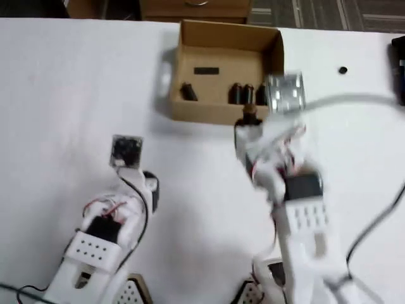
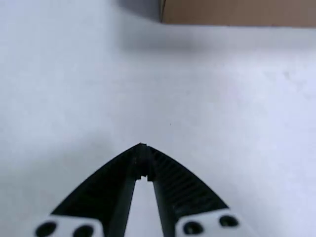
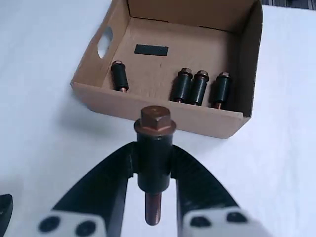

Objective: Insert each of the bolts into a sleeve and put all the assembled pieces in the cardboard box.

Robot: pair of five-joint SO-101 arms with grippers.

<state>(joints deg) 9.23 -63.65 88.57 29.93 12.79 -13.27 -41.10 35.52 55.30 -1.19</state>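
Note:
The cardboard box (image 1: 202, 111) stands at the back middle of the table, and several assembled bolt-and-sleeve pieces (image 3: 190, 86) lie inside it. My right gripper (image 3: 153, 154) is shut on another assembled piece (image 3: 154, 148), a black sleeve with a copper bolt through it, head toward the box. It hangs just in front of the box's (image 3: 163, 109) front wall; from above this piece (image 1: 249, 113) is at the wall's right part. My left gripper (image 2: 142, 149) is shut on nothing, low over bare table at the front left, well short of the box (image 2: 237, 12).
A small black object (image 1: 342, 70) lies on the table right of the box, and a dark item (image 1: 398, 63) sits at the right edge. A grey cable (image 1: 354, 100) runs across the right side. A black label (image 3: 151, 50) is on the box floor.

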